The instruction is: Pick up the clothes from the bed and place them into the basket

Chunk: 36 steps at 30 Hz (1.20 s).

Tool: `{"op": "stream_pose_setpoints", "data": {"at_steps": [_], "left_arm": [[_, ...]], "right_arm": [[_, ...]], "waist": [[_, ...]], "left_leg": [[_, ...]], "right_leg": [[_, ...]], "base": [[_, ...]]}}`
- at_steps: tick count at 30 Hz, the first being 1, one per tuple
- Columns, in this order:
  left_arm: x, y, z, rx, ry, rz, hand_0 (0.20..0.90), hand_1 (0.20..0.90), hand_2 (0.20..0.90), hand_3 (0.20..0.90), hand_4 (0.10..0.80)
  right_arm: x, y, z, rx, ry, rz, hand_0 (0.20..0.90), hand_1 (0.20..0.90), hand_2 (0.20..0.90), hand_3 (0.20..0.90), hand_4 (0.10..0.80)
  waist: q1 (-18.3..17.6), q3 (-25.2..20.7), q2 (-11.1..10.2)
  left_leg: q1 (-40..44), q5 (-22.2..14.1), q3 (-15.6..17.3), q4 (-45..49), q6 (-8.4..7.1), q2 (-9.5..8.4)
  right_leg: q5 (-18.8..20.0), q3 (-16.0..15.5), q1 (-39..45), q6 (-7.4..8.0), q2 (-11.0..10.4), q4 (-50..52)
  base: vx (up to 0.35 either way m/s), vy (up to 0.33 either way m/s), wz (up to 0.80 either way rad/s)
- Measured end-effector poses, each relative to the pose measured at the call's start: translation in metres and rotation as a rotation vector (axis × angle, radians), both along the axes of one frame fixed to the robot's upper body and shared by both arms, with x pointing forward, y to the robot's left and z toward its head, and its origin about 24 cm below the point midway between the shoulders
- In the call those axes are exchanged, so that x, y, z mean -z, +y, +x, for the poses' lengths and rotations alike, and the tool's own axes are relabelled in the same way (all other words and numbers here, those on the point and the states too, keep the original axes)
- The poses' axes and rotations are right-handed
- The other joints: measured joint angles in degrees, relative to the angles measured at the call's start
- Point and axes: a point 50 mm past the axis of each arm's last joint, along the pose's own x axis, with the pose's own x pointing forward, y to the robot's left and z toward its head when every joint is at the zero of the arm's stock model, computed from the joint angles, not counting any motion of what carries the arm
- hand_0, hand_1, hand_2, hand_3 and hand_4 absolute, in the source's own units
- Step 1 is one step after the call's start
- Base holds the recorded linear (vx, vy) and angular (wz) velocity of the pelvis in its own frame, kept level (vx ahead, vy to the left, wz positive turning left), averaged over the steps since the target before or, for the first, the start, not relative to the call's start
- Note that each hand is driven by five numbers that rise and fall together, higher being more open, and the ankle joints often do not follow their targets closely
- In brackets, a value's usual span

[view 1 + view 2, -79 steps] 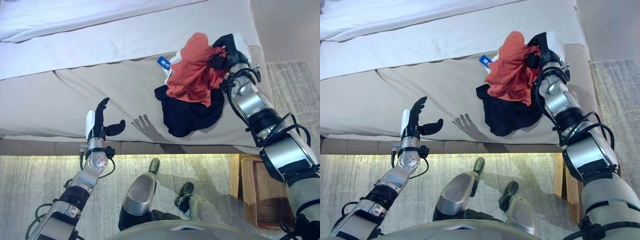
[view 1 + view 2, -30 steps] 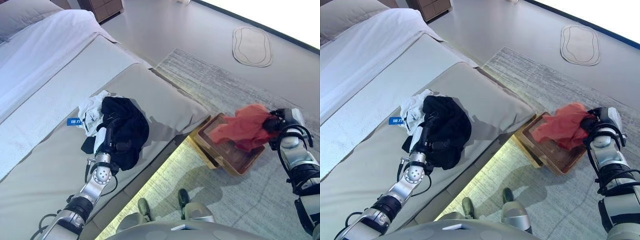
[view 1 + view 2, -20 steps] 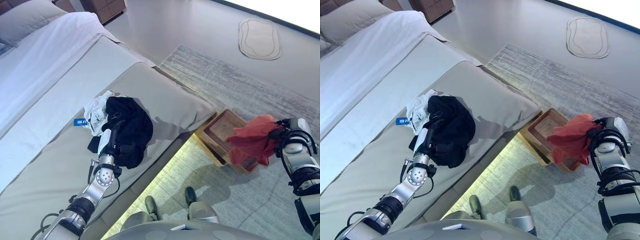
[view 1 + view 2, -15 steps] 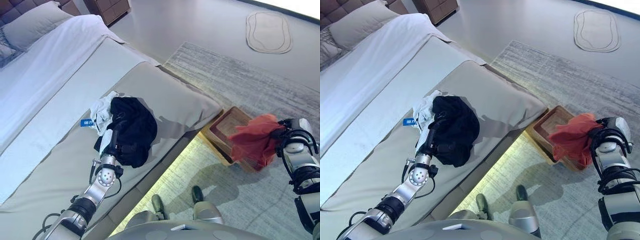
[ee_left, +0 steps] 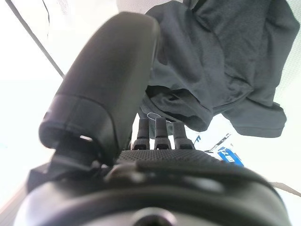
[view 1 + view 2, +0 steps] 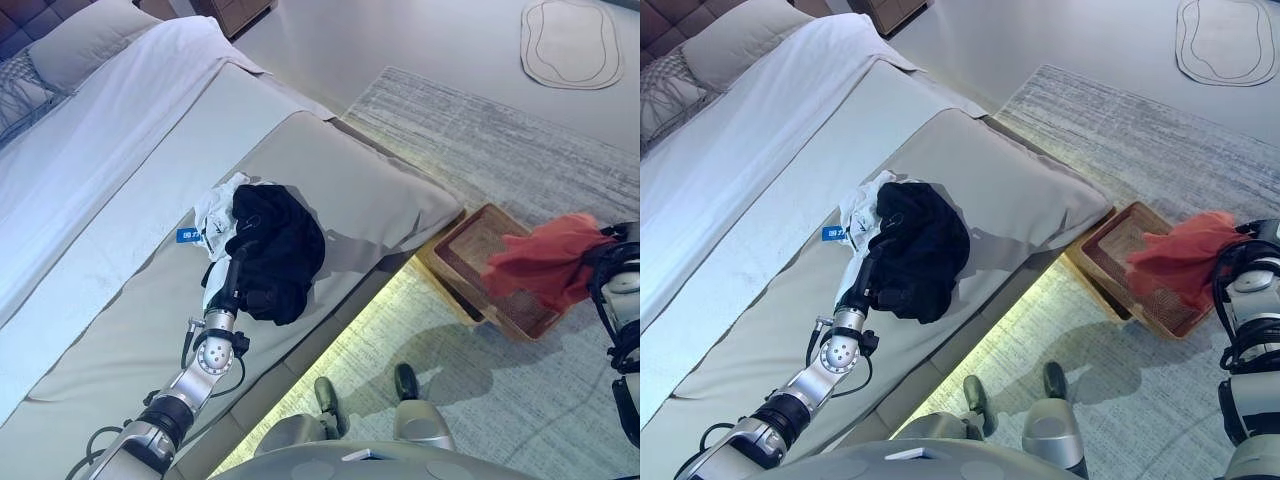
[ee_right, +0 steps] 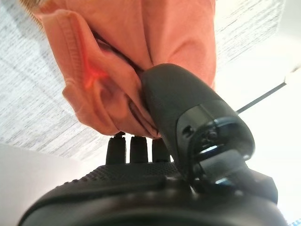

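Note:
A red garment [image 6: 548, 264] hangs from my right hand [image 6: 1243, 251], which is shut on it, over the right end of the brown wicker basket [image 6: 470, 250] on the floor beside the bed. In the right wrist view the thumb [image 7: 188, 113] presses the red garment [image 7: 141, 56] against the fingers. A black garment [image 6: 278, 250] lies bunched on the bed [image 6: 120, 260], partly over a white garment [image 6: 215, 208] with a blue tag. My left hand [image 6: 236, 282] stands upright against the black garment's near edge, fingers straight. The black garment [image 5: 221, 61] fills the upper right of the left wrist view.
A grey rug [image 6: 500, 150] lies under the basket, which sits close to the bed's corner. An oval mat [image 6: 570, 45] lies farther off on the floor. A pillow [image 6: 85, 45] and white sheet cover the bed's far part. Wooden furniture [image 6: 240, 10] stands beyond.
The red garment was lifted off the bed by my right hand and carried over to the basket. The camera swung toward the basket. My left hand now stands by the black garment.

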Motion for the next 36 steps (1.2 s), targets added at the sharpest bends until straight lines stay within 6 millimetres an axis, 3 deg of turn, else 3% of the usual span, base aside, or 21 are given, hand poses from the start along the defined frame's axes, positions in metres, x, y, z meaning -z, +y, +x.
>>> {"op": "stream_pose_setpoints", "data": {"at_steps": [11,26,31,36], "left_arm": [[-0.001,-0.001,0.0,0.006,-0.012,-0.009,0.9,0.9,0.9,0.9,0.8],[-0.002,0.001,0.001,-0.004,-0.014,-0.014,0.9,0.9,0.9,0.9,0.8],[-0.002,0.001,0.001,-0.007,-0.012,-0.013,0.9,0.9,0.9,0.9,0.8],[-0.001,0.006,0.0,-0.029,-0.007,-0.01,0.9,0.9,0.9,0.9,0.8]], "right_arm": [[-0.002,-0.001,0.0,-0.005,0.006,0.005,0.9,0.9,0.9,0.9,0.8],[-0.01,0.007,0.012,-0.075,-0.005,0.008,0.9,0.9,0.9,0.9,0.8],[-0.008,0.021,0.023,-0.136,-0.022,0.016,0.9,0.9,0.9,0.9,0.8],[-0.011,0.056,0.048,-0.3,-0.074,-0.019,0.9,0.9,0.9,0.9,0.8]], "waist": [[0.1,0.2,0.0],[2.0,1.7,-2.2],[2.7,1.9,-3.4],[4.8,1.6,-4.9]], "left_leg": [[-0.8,0.4,-0.2,0.0,-0.56,-0.01],[0.3,0.4,-1.5,0.0,-0.54,0.07],[0.4,0.3,-2.8,0.0,-0.49,0.12],[0.2,0.0,-3.7,0.0,-0.03,0.37]], "right_leg": [[0.2,-0.8,-0.3,-0.22,-0.1,0.0],[0.6,-1.7,1.2,-0.15,0.0,0.0],[0.7,-3.1,2.0,-0.16,0.1,0.0],[0.8,-4.1,2.3,-0.27,0.5,0.0]], "base": [[0.008,0.007,0.03],[0.001,0.003,0.03],[0.006,-0.009,0.14],[0.01,0.002,0.1]]}}
